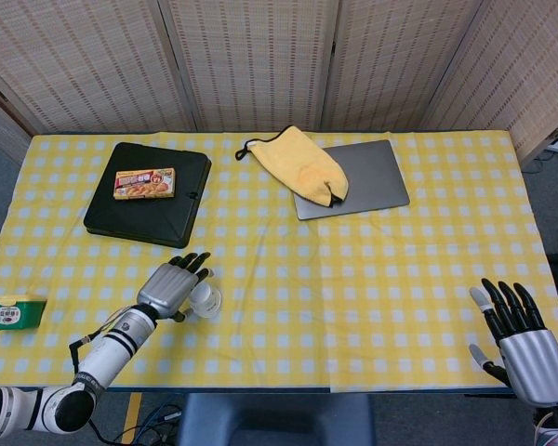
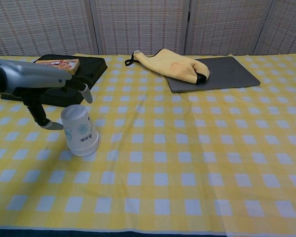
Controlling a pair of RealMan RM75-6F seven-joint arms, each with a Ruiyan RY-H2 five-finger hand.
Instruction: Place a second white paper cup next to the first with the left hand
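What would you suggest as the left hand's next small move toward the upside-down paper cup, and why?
Probably ease the left hand down and close its fingers around the white paper cup. The hand hovers open just above and beside the cup, thumb low at its side, apparently not gripping it. The cup stands inverted on the checked tablecloth.

No text can be read. The white paper cup [image 2: 80, 131] left of the table's centre, toward the front, carries a blue print, the yellow box [image 1: 144, 183] on the black case carries printing, and the green container [image 1: 17, 311] carries a label; all are too small to make out.
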